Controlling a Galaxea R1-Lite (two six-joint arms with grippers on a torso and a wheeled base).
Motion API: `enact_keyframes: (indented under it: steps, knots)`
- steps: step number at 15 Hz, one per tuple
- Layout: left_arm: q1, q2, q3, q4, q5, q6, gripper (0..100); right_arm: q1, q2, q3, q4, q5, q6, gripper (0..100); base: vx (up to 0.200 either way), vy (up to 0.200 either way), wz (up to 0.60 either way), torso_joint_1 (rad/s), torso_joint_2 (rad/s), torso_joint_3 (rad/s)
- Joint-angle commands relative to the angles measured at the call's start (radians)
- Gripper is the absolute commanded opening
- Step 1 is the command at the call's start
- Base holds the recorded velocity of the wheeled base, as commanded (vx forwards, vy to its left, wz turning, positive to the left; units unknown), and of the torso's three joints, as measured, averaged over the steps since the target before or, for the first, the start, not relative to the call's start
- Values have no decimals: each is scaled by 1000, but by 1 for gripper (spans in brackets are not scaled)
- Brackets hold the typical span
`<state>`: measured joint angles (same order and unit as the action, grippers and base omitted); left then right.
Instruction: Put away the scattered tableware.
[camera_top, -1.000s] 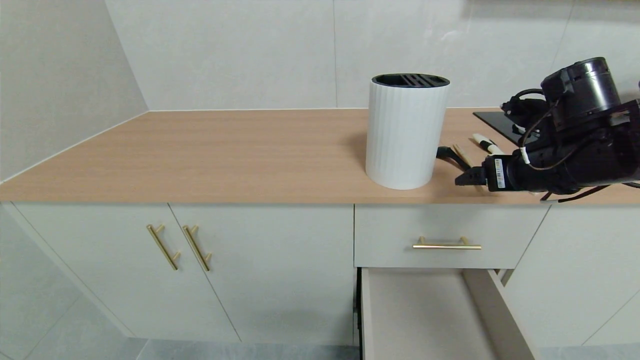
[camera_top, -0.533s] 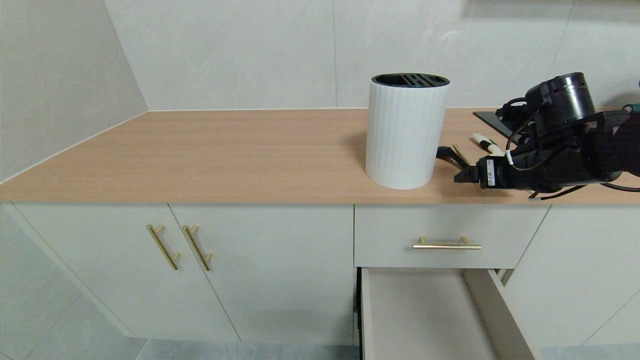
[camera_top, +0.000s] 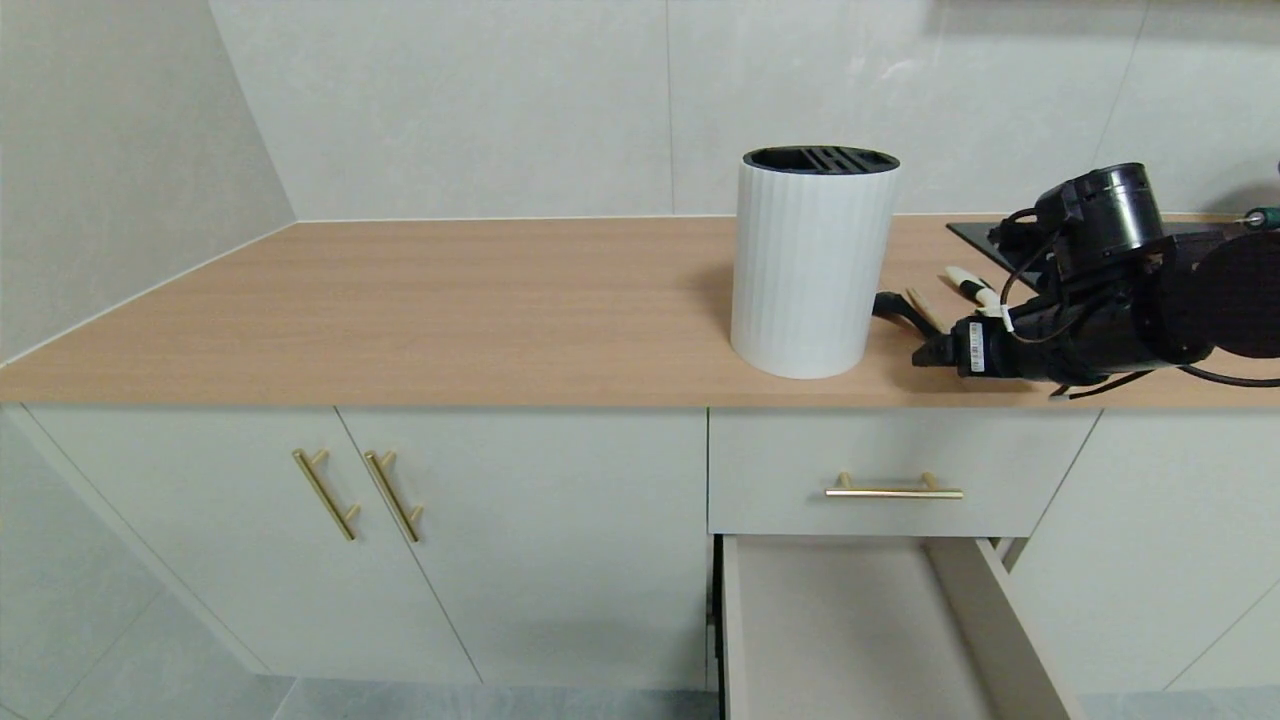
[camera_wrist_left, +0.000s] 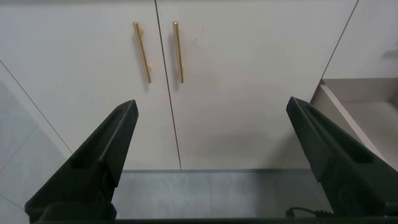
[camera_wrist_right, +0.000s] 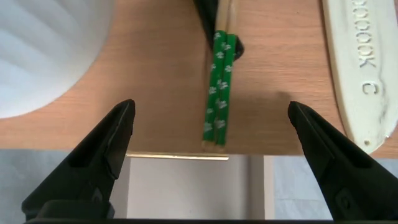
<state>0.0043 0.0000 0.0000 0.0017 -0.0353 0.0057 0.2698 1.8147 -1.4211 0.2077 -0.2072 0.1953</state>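
Right of centre in the head view, low over the wooden desk: the right arm lies along the front edge, its jaws wide apart and empty, aimed at a pair of chopsticks. The chopsticks have green patterned ends and lie side by side, touching, with those ends close to the desk's front edge. Their far ends cross a black utensil handle. A white utensil lies near them but apart, and a ribbed white holder with a black slotted top stands upright just beside the group. At lower centre of the head view an open drawer shows a bare floor under the shut drawer with its brass handle. The left jaws are also apart and hold nothing, and they face the cabinet doors.

Step in hand, as judged: the approach to a first pick, with the chopsticks lined up between the right jaws but not yet touched. No tableware appears to be stowed. The next move calls for lowering until the jaws bracket both sticks, then closing across the pair so that neither rolls free. Thin sticks lying flat leave little to grip. Whether holder or drawer is the destination cannot be told
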Motion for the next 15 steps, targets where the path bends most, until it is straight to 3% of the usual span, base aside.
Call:
enact_keyframes:
  steps: [1,11,15]
  knots:
    - [0,0,0,0,0,0,100,-1,8,-2,1,0,1,0,0,0,0,0,0,0]
    - [0,0,0,0,0,0,100,-1,-12,1,2,-1,3,0,0,0,0,0,0,0]
    - [0,0,0,0,0,0,100,11,-235,97,33,0,55,0,0,0,0,0,0,0]
